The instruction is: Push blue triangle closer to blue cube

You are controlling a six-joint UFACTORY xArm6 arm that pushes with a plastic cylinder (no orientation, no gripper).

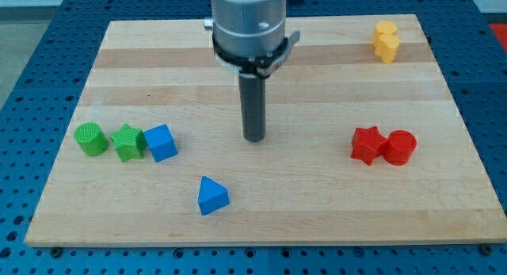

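**Blue triangle lying apart from the blue cube, tip hanging mid-bench**

Nearest the bench's bottom edge, the blue triangle is sitting alone, a little left of centre and pointing upward in the view. It is touching no other block.

Further up and toward the left edge, three blocks are forming a short row. The blue cube is sitting at the row's right end, up and to the left of the triangle, with bare wood showing between the two. The green star is pressing against the cube's left side, and the green cylinder is standing just beside the star, nearest the left edge.

Toward the right edge, at about the same depth, the red star and the red cylinder are sitting against each other, the cylinder on the outer side.

Around the bench's middle, my tip is coming down from the grey arm housing above. It is standing up and to the right of the triangle and well to the right of the cube, touching neither. The end effector is a plain rod, so it is neither spread nor pinching anything.

Farthest off, by the top right corner, two yellow blocks are resting against each other; their exact shapes are hard to make out.
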